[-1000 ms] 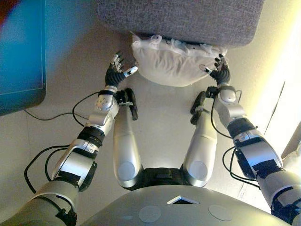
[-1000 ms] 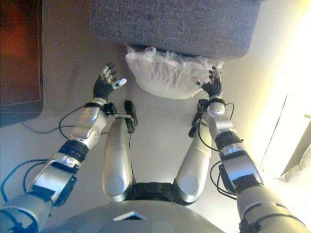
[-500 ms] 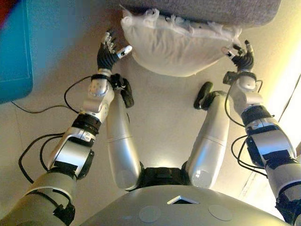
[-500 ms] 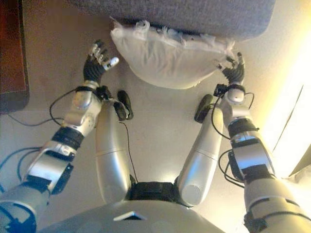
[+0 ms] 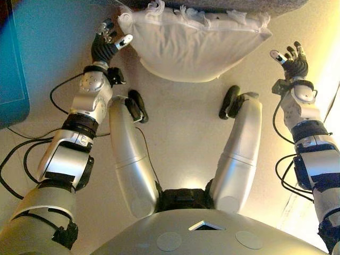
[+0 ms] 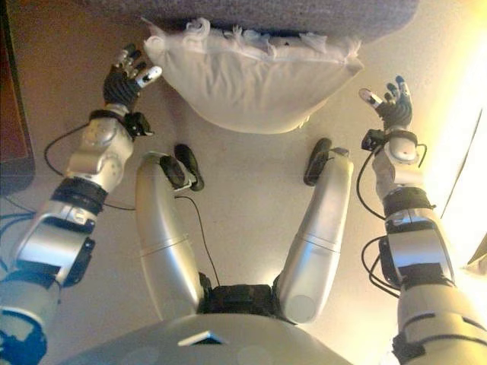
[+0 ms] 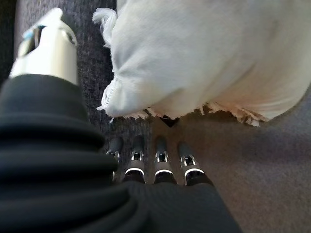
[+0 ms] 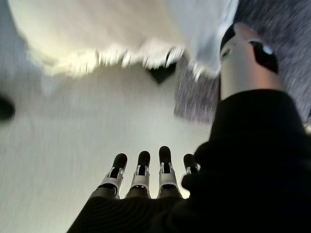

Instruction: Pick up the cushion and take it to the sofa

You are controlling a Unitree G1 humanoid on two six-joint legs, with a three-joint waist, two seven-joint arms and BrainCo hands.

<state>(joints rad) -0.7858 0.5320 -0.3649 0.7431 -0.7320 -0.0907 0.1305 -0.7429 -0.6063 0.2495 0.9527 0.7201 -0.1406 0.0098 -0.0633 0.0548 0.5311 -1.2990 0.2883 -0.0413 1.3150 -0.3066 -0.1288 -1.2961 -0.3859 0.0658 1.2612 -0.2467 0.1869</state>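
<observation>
A white cushion [image 5: 194,45] with a fringed edge lies on the floor, its far edge against the base of the grey sofa [image 5: 212,4]. It also shows in the left wrist view [image 7: 209,58] and the right wrist view [image 8: 107,34]. My left hand [image 5: 104,47] is open, just left of the cushion's left corner, close to it but apart. My right hand [image 5: 291,62] is open, to the right of the cushion's right corner with a clear gap. Neither hand holds anything.
A dark cabinet or table [image 5: 8,58] stands at the left edge. The beige floor [image 5: 186,133] runs between me and the cushion. The sofa's grey fabric front [image 7: 97,73] is right behind the left hand.
The camera has moved closer, so the cushion looks larger and the sofa nearly leaves the top. Both hands have spread outward; the right hand has come off the cushion's right corner.
</observation>
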